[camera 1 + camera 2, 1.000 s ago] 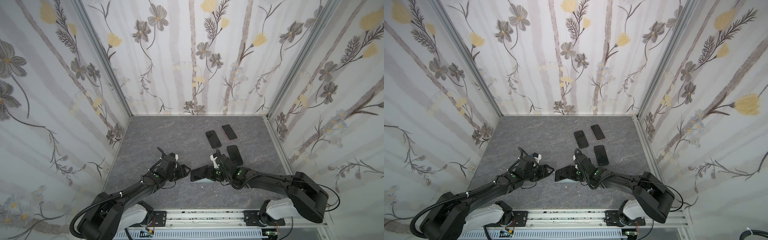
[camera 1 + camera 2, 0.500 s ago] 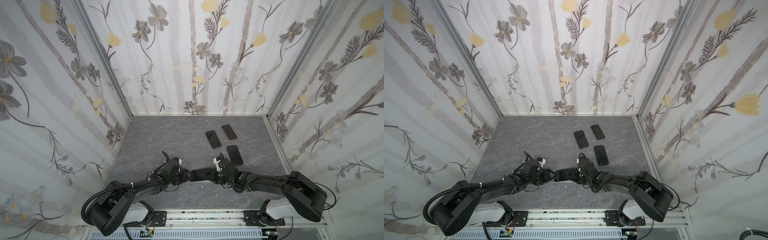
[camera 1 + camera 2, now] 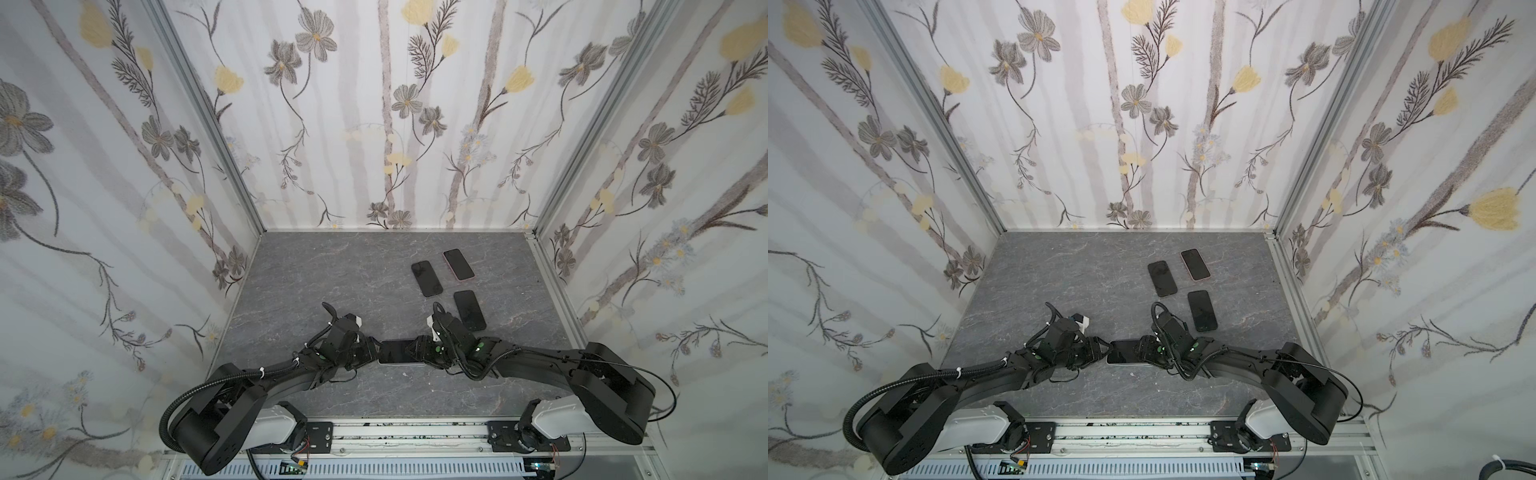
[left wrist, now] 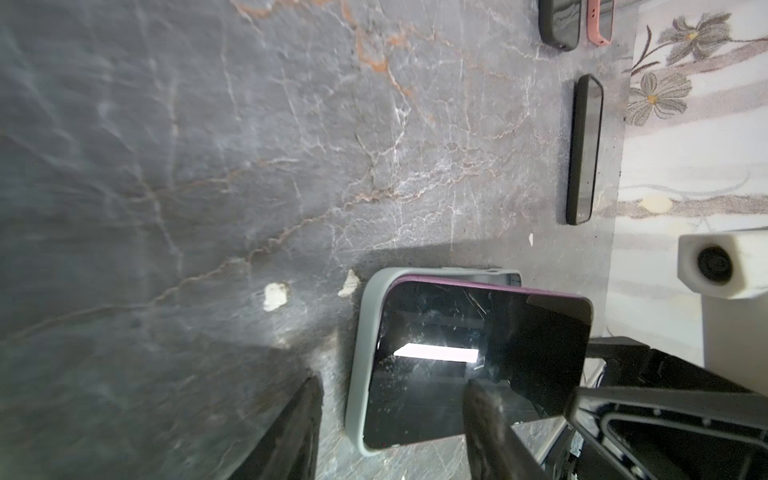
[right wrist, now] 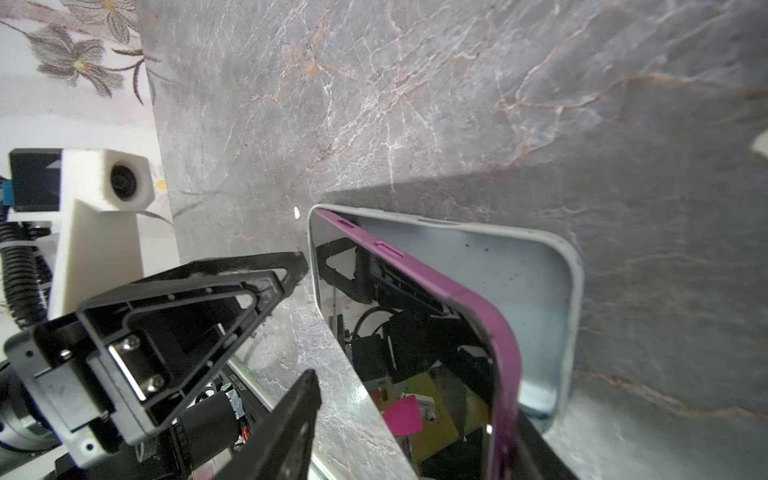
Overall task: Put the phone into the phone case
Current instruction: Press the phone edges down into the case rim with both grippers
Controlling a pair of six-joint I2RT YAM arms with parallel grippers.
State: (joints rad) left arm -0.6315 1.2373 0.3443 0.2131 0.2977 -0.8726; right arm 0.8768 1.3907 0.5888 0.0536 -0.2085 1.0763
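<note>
Left arm (image 3: 286,374) and right arm (image 3: 540,363) stretch low, converging; left gripper (image 3: 374,352) and right gripper (image 3: 417,352) face each other, both with jaws parted.

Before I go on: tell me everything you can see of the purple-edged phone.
The phone is a slim slab: glossy black glass face with scuffs, purple frame with side buttons. It sits tilted in the pale grey case, the end on the robot's left seated, the other raised. A fingertip of the left end effector appears to rest on its glass.
</note>
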